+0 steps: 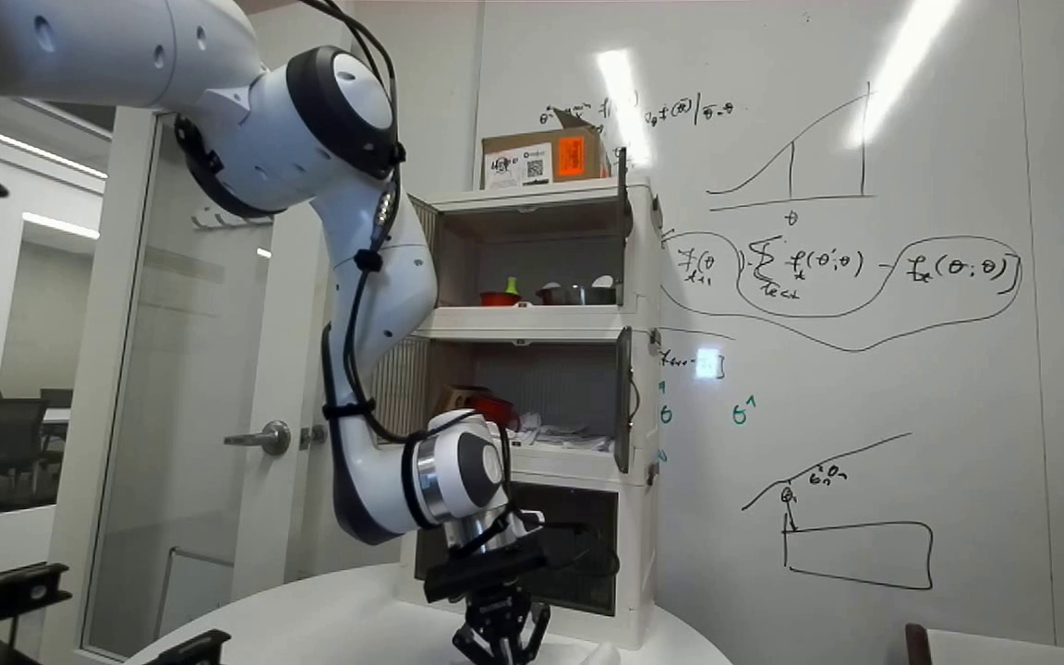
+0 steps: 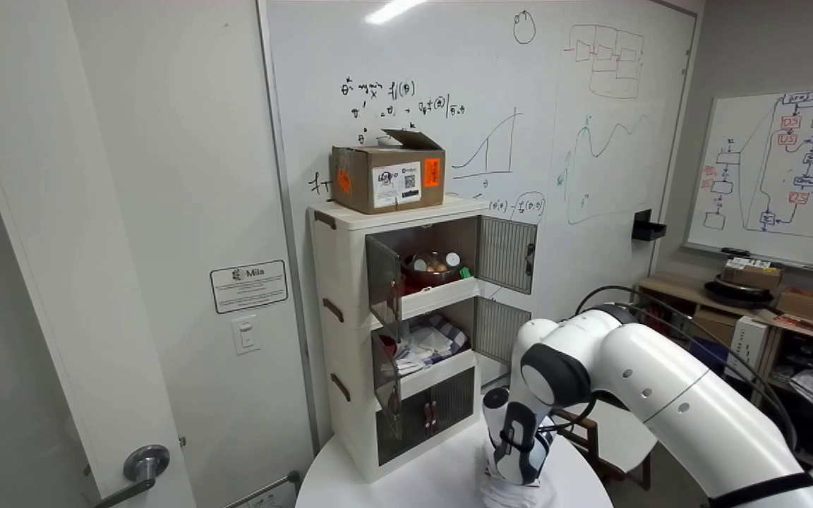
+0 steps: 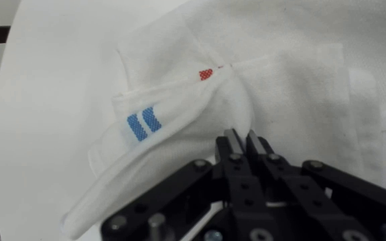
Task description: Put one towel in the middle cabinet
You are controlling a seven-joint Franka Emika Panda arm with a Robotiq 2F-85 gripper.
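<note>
1. The big whiteboard covers much of the wall. It has drawings and sums in black, green and red; I can read letters like f and θ. On the smaller board near it, red boxes say DS.
2. The tall white cabinet stands by the back edge of the table. Its top and middle doors are open and its bottom doors are closed. The middle cabinet holds white cloths and something red.
3. The table is round and white.
4. The robot arm reaches in over the right edge of the table, as seen in an exterior view. From the elbow it hangs down, then bends at the wrist, so its end points down at the table top.
5. The brown box sits on top of the cabinet with one flap up.
6. The white towel lies on a pile of white cloth, near the right edge of the table in an exterior view. In the wrist view it has two blue stripes and a red patch, and part of it stands up in a fold.
7. The wall sign says Mila; the lines below are too tiny to read.
8. The gripper has its fingers close together, pinching that fold of towel between the tips.
9. The white label on the box has a square code and a word too blurry for me to be sure of. An orange sticker is next to it.
</note>
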